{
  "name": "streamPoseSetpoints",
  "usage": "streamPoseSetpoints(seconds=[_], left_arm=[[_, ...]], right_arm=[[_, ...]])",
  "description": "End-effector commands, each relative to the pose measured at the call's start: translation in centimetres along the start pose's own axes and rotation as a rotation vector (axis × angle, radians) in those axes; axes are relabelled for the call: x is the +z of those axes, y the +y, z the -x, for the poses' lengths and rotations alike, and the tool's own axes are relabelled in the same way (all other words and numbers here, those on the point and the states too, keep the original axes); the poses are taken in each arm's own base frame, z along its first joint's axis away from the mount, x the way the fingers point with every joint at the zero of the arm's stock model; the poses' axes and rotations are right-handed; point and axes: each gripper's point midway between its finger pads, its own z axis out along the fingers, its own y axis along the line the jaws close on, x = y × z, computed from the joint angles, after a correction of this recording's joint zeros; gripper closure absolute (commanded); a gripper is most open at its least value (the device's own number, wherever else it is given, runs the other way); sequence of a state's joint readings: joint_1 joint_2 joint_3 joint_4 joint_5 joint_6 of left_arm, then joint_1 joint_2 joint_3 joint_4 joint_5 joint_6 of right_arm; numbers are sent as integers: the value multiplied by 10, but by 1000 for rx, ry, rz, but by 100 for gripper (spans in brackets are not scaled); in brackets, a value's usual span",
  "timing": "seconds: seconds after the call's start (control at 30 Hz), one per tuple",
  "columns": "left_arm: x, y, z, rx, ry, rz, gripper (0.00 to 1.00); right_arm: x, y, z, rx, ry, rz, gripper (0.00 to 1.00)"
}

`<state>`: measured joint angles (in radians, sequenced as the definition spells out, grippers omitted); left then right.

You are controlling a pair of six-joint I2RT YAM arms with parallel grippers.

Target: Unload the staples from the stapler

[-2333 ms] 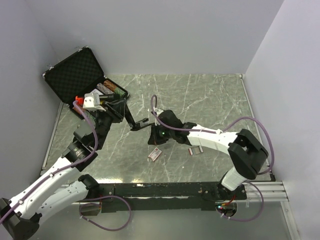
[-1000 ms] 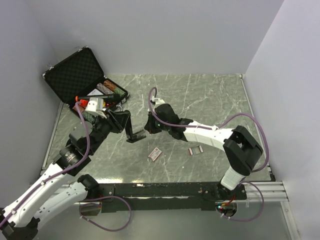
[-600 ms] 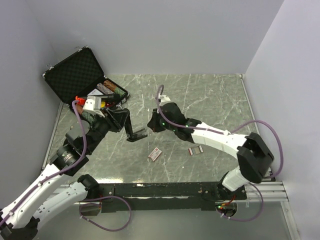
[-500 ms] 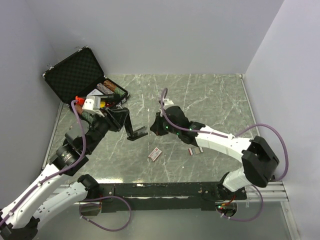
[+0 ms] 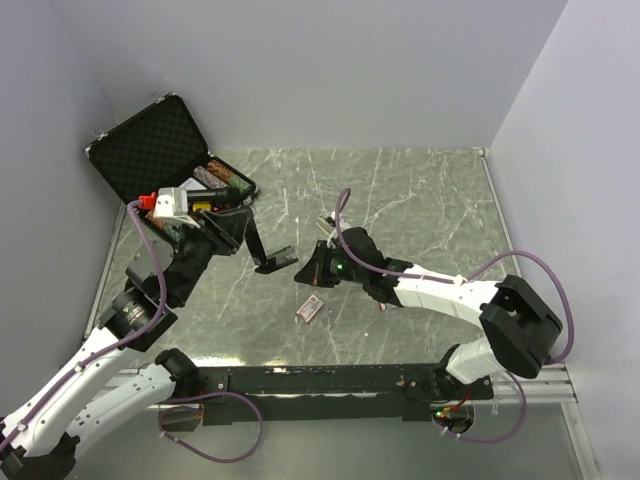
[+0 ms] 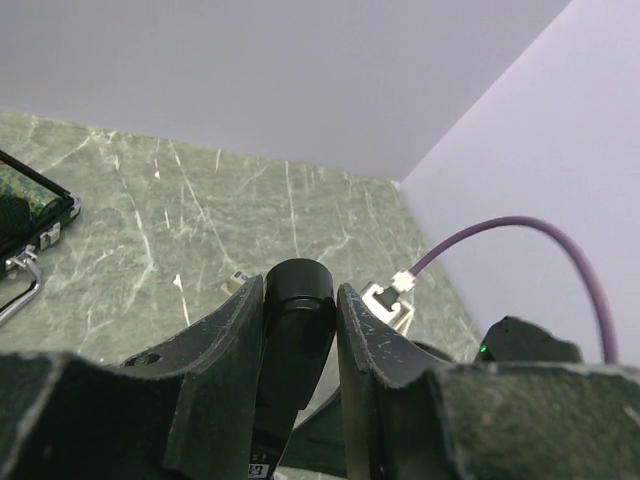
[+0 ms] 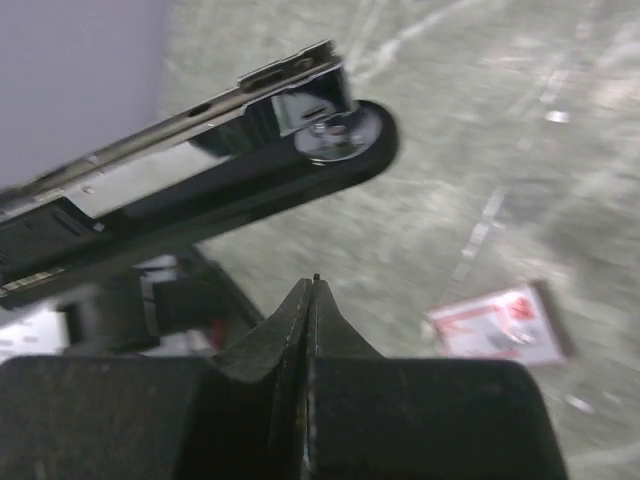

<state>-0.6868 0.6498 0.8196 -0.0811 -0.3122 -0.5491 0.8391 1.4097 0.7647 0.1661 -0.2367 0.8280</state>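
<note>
Stapler (image 5: 272, 262) — in left tool's (image 6: 300, 296) grip

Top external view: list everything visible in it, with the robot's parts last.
Table: one, green marble-patterned, fills the floor of the view.
Case: one, black, lid open, far left corner; the mixed coloured items inside are too small to name.
Stapler: one, black with a metal rail, swung open, held above the table left of centre.
Staple box: one, white and red, flat on the table near the centre.
Cables: purple, one looped along each arm.
Left arm: white and black, near left; jaws partly open, gripping the stapler.
Right arm: white and black, near right; jaws shut, just right of the stapler.
</note>
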Motion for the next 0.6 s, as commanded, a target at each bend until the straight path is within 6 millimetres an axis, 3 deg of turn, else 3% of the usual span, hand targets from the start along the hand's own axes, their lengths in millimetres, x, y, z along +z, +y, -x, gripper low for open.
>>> streamPoseSetpoints(seconds=[0.0,0.23,0.57], left_arm=[[-10,-28,65,-145,-206,-82,99],[-11,-32,67,-172,-213,-98,99],[-21,-33,64,-200,-184,-111,99]], right_arm=[[13,37,5,110,-12,144,100],[30,43,11,188,-60,161,100],[30,41,63,87,-240,79,100]])
